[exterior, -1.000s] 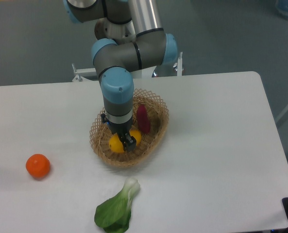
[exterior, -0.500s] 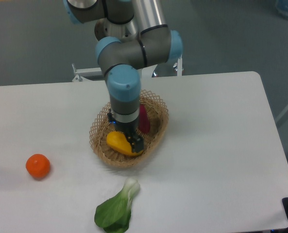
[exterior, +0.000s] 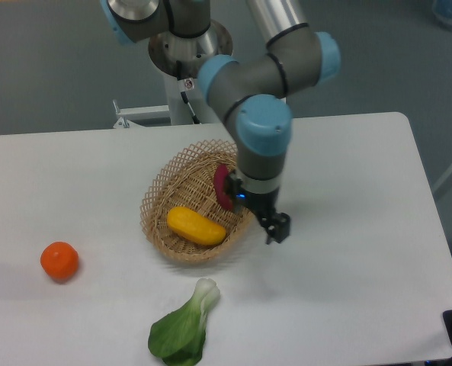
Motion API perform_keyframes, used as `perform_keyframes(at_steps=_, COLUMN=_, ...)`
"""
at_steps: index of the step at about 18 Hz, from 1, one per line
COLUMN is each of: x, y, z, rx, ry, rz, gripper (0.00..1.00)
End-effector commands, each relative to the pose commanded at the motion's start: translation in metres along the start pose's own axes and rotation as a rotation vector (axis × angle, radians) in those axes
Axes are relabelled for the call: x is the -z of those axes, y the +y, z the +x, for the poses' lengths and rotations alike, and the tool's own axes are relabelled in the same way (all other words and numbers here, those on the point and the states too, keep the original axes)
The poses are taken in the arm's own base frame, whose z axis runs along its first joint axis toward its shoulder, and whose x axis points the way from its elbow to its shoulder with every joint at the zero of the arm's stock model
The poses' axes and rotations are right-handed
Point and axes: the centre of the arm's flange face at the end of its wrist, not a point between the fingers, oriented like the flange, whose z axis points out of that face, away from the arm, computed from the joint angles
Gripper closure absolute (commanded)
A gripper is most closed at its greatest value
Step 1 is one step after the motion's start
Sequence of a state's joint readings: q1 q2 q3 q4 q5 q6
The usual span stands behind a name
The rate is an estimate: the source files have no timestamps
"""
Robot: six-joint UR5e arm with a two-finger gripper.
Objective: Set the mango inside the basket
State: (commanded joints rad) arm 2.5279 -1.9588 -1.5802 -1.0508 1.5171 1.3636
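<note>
Orange [exterior: 59,260]: round fruit, far left on the white table [exterior: 347,290], well apart from everything else.
Greens [exterior: 183,329]: leafy veg w/ pale stem, front centre of table, stem end pointing up toward basket, not touching it.
Basket [exterior: 158,194]: oval woven wicker, light tan, open lattice rim, sits mid-table, long axis running diag. from lower left to upper right.
Mango [exterior: 196,226]: yellow-orange, elongated, lying flat inside the basket in its front/lower part, nothing gripping it, fully within the rim.
Sweet potato [exterior: 222,187]: dark red-purple, also in basket, at right side near the rim, partly hidden behind the arm's wrist.
Arm [exterior: 263,122]: grey w/ blue joint caps, comes down from top centre, wrist over basket's right edge.
Gripper [exterior: 276,228]: black, pointing down, above the basket's right rim, partly over the basket and partly over bare table. Holds nothing; can't tell from this angle if jaws are apart or closed. Clear of the mango.
</note>
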Motion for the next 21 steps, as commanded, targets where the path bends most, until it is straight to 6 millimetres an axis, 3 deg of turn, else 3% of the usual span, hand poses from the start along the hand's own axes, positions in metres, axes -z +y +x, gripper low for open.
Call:
perform_keyframes(at_steps=8, x=-0.007, y=0.060, z=-0.046, rx=-0.009, ry=-0.015, rz=-0.015, gripper=0.00)
perform_keyframes(at_steps=12, x=-0.018, y=0.067, z=-0.060, rx=0.000, ry=-0.010, rz=-0.017, gripper=0.00)
perform_keyframes(at_steps=21, x=-0.019, y=0.068, z=-0.060, rx=0.000, ry=-0.009, rz=-0.019, gripper=0.00)
